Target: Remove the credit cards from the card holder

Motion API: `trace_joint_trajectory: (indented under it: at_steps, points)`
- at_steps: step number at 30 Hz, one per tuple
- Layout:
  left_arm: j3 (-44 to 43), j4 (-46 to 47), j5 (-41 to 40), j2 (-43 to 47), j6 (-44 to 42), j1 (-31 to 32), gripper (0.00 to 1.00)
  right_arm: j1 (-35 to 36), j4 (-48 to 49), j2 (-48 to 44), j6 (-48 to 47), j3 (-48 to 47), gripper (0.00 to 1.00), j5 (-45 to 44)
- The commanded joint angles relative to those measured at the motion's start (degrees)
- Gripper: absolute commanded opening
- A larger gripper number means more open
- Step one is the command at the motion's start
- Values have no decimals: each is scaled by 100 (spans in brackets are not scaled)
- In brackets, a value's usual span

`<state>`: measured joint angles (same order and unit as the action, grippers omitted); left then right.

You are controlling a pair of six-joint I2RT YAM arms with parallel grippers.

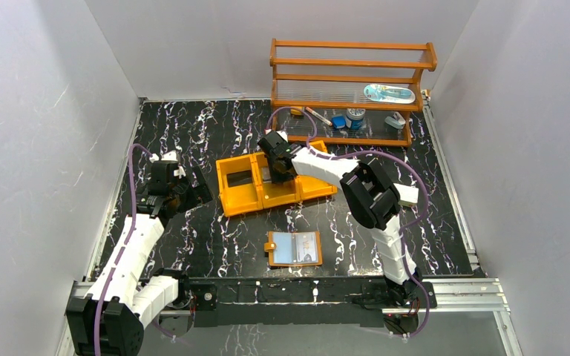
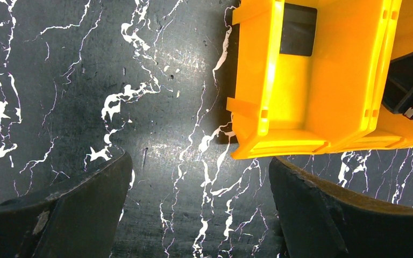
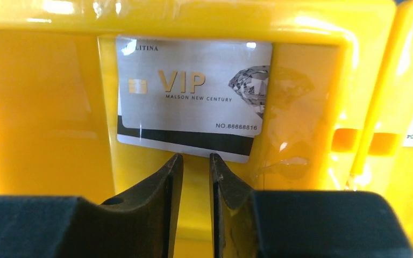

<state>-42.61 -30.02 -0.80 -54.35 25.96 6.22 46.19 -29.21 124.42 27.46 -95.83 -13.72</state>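
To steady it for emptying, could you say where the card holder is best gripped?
Probably its snap tab, from the left with the open left pincer: the card holder lies open and flat on the table, so only the tab juts out.

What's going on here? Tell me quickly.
The right tool, slightly open and empty, hovers over a silver VIP card lying on a dark-striped card in the middle compartment of the orange tray. The left tool hangs open over the table beside the tray. The card holder lies open near the arms' bases.
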Motion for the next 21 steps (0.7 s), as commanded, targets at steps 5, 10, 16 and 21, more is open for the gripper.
trace_joint_trajectory:
  at_steps: [5,10,16,21]
  points:
    - [5,-10,82,-38,-64,-24,98,52,291,288,250,22,35,-694]
    - [0,-7,105,-56,-64,-25,98,77,529,109,250,224,40,-683]
    - [7,-4,135,-78,-73,-24,98,77,464,148,135,44,43,-505]
    - [4,5,137,-65,-73,-24,98,103,430,-295,69,6,43,-309]
